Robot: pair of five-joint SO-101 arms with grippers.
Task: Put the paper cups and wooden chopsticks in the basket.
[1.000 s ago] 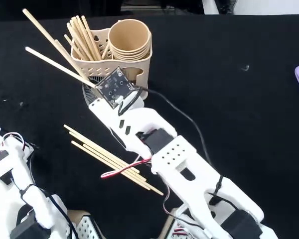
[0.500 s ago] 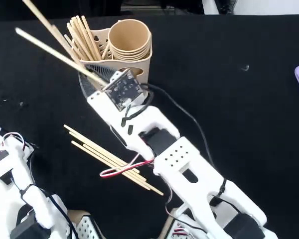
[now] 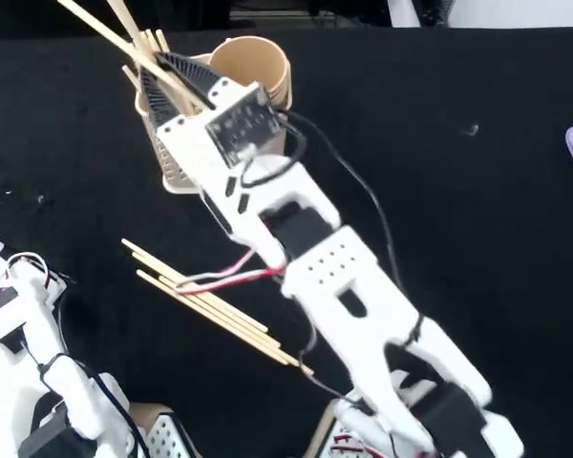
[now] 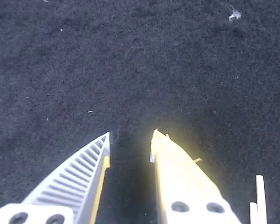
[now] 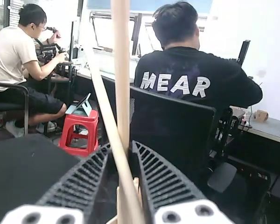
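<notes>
The right gripper [image 5: 122,145] had its jaws drawn in tight on two wooden chopsticks [image 5: 121,70], leaving only the slim gap the sticks themselves filled. The pair crossed just ahead of the ribbed fingers [image 5: 79,179] and ran far out beyond the tips. In the high view the basket [image 3: 172,164] sat directly under those jaws, partly covered by them. The stack of paper cups [image 3: 258,59] stood inside it, just beside the jaws on the side nearer the arm's wrist camera. A few upright sticks [image 3: 155,40] stood in the basket close against the jaw tips. Well behind the jaws, back alongside the arm's forearm, the loose chopsticks [image 3: 208,305] lay in a flat bundle on the black table [image 3: 477,210], under a red and white cable. The left gripper [image 4: 129,136] had its jaws a narrow gap apart with nothing held between them, only dark cloth ahead of and below the tips.
</notes>
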